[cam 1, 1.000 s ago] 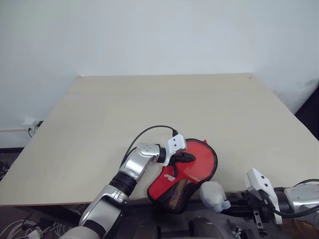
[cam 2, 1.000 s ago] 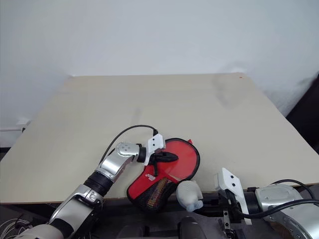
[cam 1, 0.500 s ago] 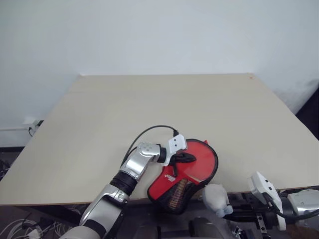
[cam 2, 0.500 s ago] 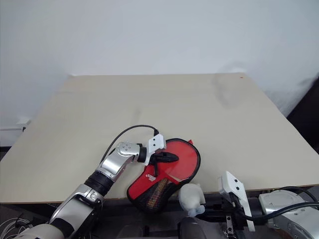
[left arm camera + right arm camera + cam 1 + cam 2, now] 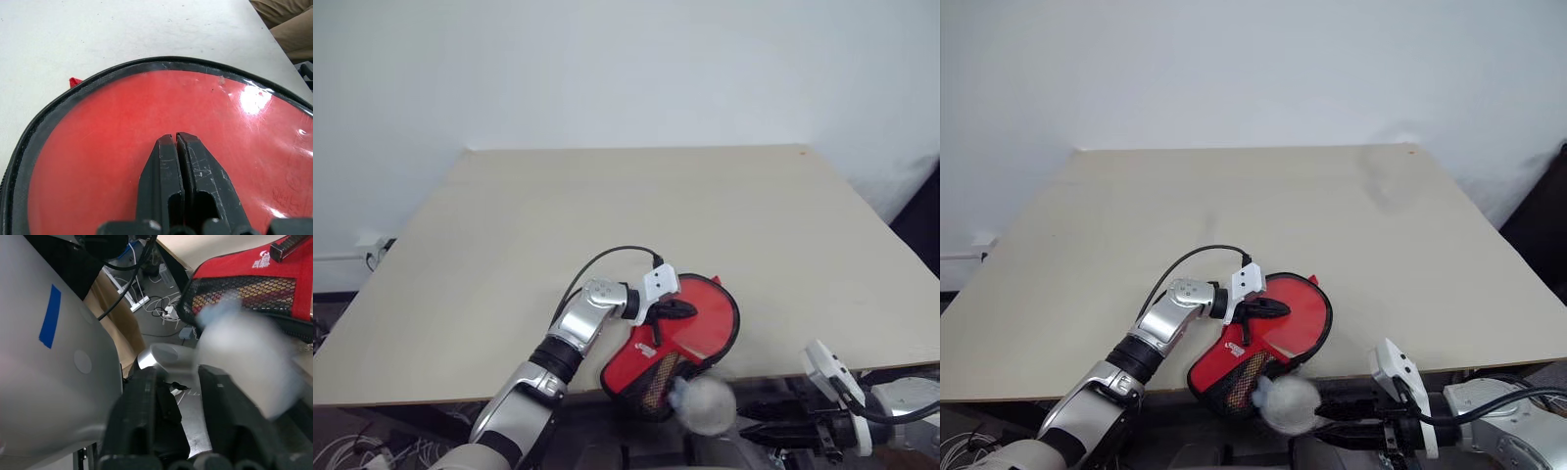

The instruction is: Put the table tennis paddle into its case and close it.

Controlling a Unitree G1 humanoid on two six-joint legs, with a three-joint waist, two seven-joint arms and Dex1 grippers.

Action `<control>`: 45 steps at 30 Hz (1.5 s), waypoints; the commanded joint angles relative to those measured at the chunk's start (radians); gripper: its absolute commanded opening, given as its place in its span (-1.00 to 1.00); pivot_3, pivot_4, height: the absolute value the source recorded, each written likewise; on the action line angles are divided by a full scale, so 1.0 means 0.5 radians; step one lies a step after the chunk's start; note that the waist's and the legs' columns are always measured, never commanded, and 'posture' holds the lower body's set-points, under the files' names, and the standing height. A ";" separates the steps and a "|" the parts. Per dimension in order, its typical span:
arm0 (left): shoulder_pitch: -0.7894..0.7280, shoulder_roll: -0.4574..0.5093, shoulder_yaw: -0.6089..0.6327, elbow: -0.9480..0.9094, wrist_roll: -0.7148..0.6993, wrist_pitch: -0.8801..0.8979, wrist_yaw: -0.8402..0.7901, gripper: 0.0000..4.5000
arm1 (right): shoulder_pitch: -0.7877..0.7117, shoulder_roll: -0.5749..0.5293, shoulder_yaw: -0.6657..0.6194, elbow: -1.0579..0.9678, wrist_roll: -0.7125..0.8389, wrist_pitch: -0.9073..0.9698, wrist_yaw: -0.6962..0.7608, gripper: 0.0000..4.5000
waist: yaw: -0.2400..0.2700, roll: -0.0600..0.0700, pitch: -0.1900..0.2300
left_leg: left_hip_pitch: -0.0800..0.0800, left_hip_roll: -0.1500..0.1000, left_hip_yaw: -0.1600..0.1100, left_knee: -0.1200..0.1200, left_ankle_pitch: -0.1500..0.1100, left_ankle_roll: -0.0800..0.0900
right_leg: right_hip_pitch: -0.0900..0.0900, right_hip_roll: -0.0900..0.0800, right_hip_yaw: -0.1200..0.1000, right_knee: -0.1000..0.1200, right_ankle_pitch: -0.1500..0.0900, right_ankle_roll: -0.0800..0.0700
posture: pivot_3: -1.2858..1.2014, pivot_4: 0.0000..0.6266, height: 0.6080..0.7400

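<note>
The case (image 5: pixel 700 328) lies red side up at the table's front edge, and its narrow end with the yellowish mesh patch (image 5: pixel 656 380) hangs over that edge. My left gripper (image 5: pixel 685 310) is shut, its fingertips (image 5: pixel 175 139) pressed on the case's glossy red face inside the black zipper trim (image 5: pixel 44 122). The table tennis paddle is hidden. My right gripper (image 5: pixel 1342 423) is below the table's front edge, pointing left, its fingers (image 5: pixel 142 401) apart. A blurred white fuzzy ball (image 5: pixel 1285 403) is just off its fingertips, under the case's mesh end.
The beige table (image 5: pixel 607 196) stretches bare beyond the case up to a white wall. A black cable (image 5: pixel 597 264) loops from the left wrist. Under the table are cables on the floor (image 5: pixel 146 298) and part of a grey machine body (image 5: pixel 49 357).
My right gripper has opened. The white ball has left its fingers and moved left, now blurred. The left gripper and the case have kept still.
</note>
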 commanded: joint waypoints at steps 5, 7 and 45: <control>0.044 0.021 -0.044 0.085 0.077 0.045 -0.008 -1.00 | -0.135 0.048 -0.016 0.032 -0.015 -0.023 -0.076 0.67 | -0.001 -0.001 -0.001 | 0.001 0.000 0.000 0.002 0.000 0.000 | 0.000 0.000 0.000 0.000 0.000 0.000 | 0.03 -1.00 1.00; 0.045 0.022 -0.041 0.085 0.074 0.044 -0.010 -1.00 | -0.233 0.097 -0.041 0.124 -0.035 -0.022 -0.156 0.67 | -0.002 -0.002 -0.002 | 0.001 0.000 0.001 0.003 0.000 0.000 | 0.000 0.000 0.000 0.000 0.000 0.000 | 0.03 -1.00 1.00; -0.066 0.037 0.719 -0.182 -0.675 0.424 -0.093 -1.00 | -1.137 0.838 0.040 1.010 -0.303 0.498 -1.198 0.67 | -0.001 0.005 -0.003 | -0.008 -0.002 0.000 -0.007 -0.001 0.004 | -0.011 0.002 0.003 0.002 0.003 0.004 | 0.03 -1.00 1.00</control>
